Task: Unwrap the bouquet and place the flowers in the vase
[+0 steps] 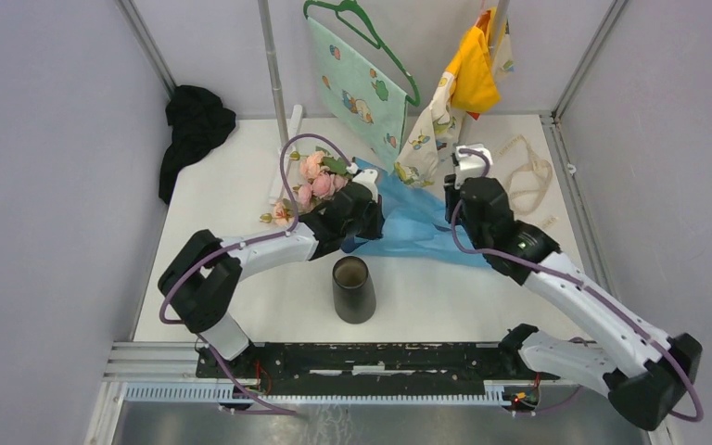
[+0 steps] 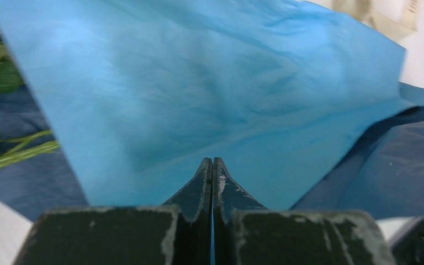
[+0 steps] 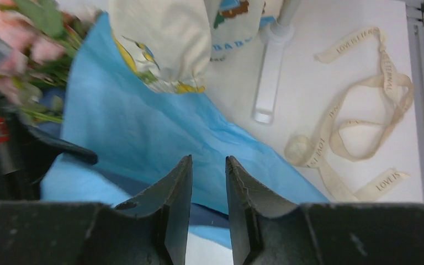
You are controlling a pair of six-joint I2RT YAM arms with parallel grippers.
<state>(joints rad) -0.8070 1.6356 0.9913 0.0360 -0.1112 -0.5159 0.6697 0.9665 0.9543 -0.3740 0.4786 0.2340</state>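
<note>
The bouquet lies opened at mid-table, its pink flowers (image 1: 318, 176) at the left end and the light-blue paper (image 1: 417, 222) spread to the right. The black vase (image 1: 352, 289) stands upright in front of it. My left gripper (image 1: 369, 221) is shut at the paper's left edge. In the left wrist view the jaws (image 2: 212, 161) are pressed together and the light-blue paper (image 2: 215, 83) lies beneath them. Green stems (image 2: 16, 152) and dark-blue paper (image 2: 397, 165) lie beside it. My right gripper (image 3: 208, 158) hangs open over the light-blue paper (image 3: 143, 127), holding nothing.
The loose cream ribbon (image 3: 359, 127) lies right of the paper. A white stand foot (image 3: 268, 83) and a hanging patterned cloth (image 3: 165, 44) are behind it. A green cloth on a hanger (image 1: 362, 83), a yellow garment (image 1: 473, 69) and a black cloth heap (image 1: 195, 125) line the back.
</note>
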